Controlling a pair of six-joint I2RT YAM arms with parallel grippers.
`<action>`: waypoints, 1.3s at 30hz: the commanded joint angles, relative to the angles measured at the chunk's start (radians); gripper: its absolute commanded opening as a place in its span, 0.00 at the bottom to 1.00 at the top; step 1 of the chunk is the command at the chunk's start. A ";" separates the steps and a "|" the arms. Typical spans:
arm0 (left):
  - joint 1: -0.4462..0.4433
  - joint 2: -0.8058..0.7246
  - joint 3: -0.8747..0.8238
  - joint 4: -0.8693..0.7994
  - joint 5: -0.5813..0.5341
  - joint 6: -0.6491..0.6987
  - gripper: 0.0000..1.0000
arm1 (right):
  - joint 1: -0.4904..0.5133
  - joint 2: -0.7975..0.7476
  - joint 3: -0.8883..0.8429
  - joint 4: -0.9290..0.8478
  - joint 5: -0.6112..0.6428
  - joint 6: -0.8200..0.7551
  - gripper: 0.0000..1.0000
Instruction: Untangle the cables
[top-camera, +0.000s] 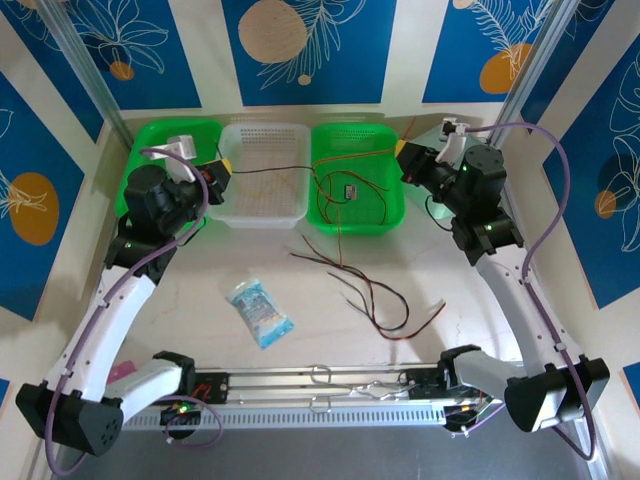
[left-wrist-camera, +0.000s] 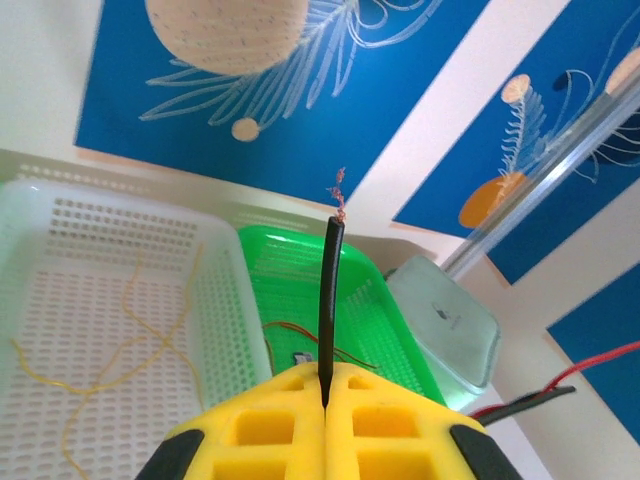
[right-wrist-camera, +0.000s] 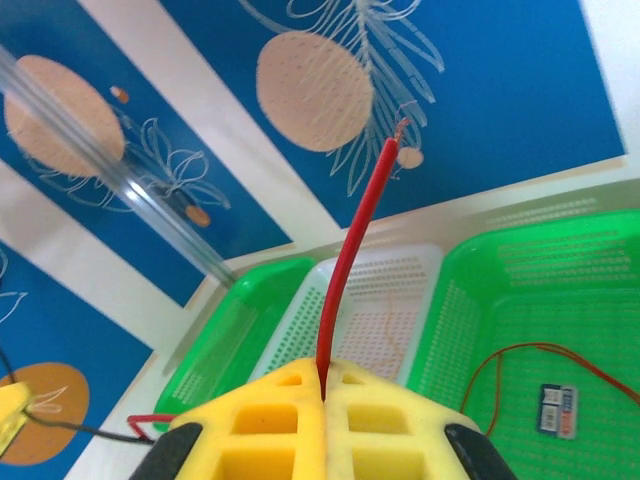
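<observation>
My left gripper is shut on a black cable, whose frayed end sticks up past the yellow fingers. That cable runs tight across the white basket toward the right green basket. My right gripper is shut on a red cable, its stub rising above the pads. More cables, red and dark, lie tangled on the table in front of the baskets. A pale yellow cable lies in the white basket.
A left green basket stands beside the white one. A small chip lies in the right green basket. A blue packet rests on the table. A metal rack spans the near edge between the arm bases.
</observation>
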 joint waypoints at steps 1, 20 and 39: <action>0.026 -0.064 -0.009 -0.006 -0.145 0.043 0.00 | -0.041 -0.037 -0.009 -0.041 0.075 -0.005 0.00; 0.042 -0.433 -0.330 0.230 -0.832 0.039 0.00 | -0.168 -0.182 -0.080 -0.119 0.308 0.036 0.00; 0.043 -0.414 -0.293 0.167 -0.736 0.048 0.00 | -0.071 0.159 0.349 -0.178 0.081 -0.086 0.00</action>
